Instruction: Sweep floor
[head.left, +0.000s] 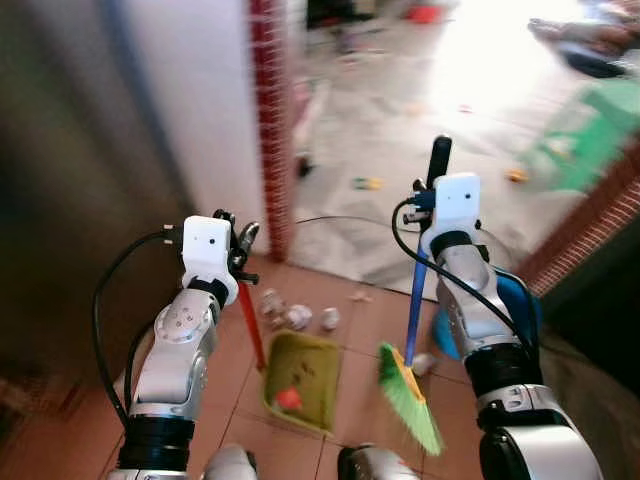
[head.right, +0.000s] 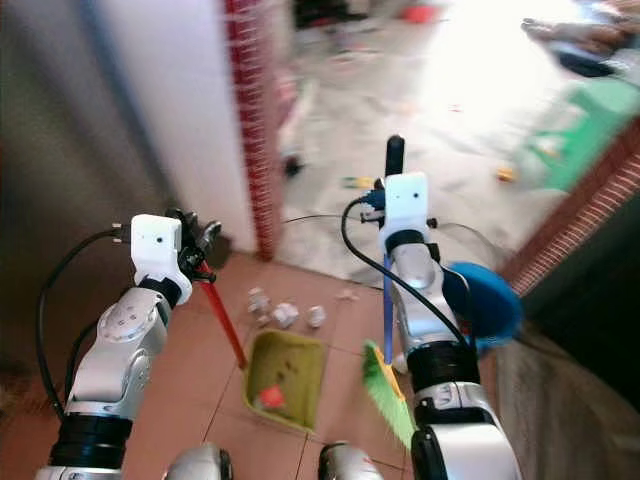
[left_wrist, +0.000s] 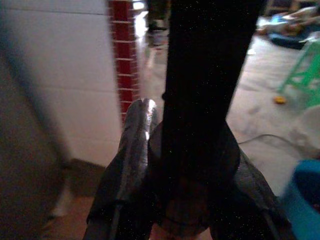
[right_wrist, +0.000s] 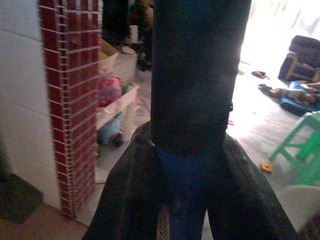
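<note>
Silver arms (head.left: 180, 345), white wrist boxes (head.left: 207, 245), black cables (head.left: 110, 275).

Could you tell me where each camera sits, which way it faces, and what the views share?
Left eye view: on the head, looking forward and down at the dustpan, broom and crumpled paper; both silver arms show.
Right eye view: the same scene from the other eye.
Left wrist view: along the left hand, shut on the dustpan handle.
Right wrist view: along the right hand, shut on the broom handle.
Shared: both wrist views show the red brick pillar and green stool.
</note>
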